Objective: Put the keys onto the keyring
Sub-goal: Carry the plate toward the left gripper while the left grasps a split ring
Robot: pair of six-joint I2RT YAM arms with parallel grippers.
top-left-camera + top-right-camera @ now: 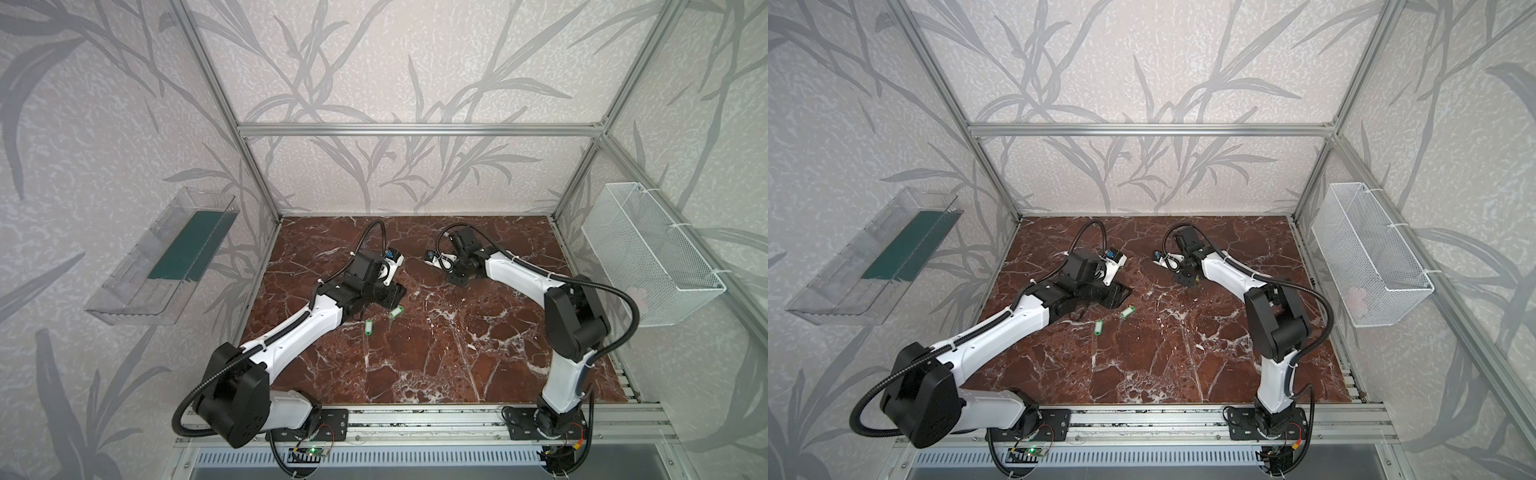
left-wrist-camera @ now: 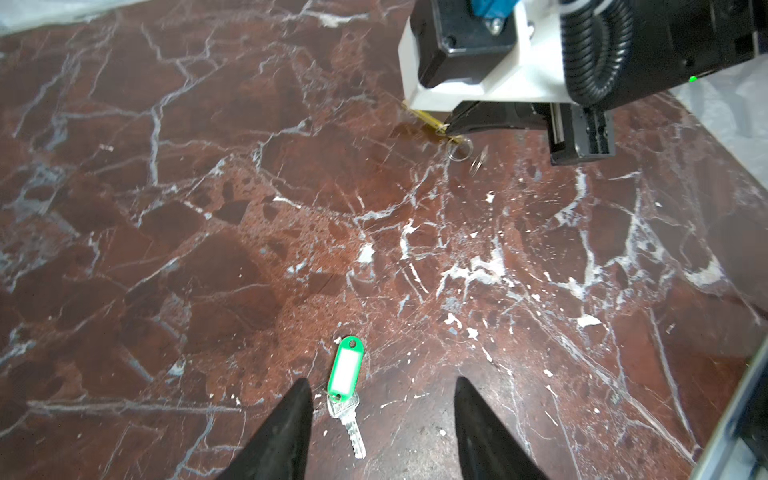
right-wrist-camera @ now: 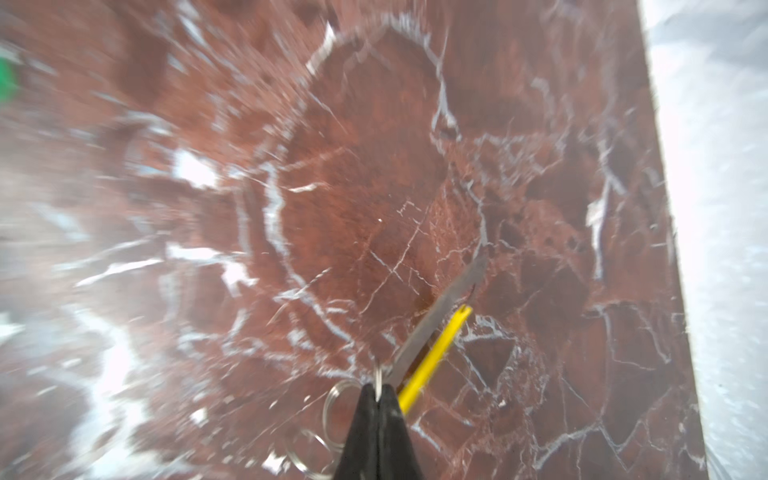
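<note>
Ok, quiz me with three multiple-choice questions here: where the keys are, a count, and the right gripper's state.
1. Where do the keys lie? A on the table by the left gripper; B in the right gripper; C on the keyring.
2. How many green tags show in a top view? A one; B two; C four.
3. The right gripper is: A wide open; B shut on the keyring; C shut on a key.
Answers: 1 A, both lie on the table; 2 B, two tags lie side by side; 3 B, its closed tips pinch the keyring.
</note>
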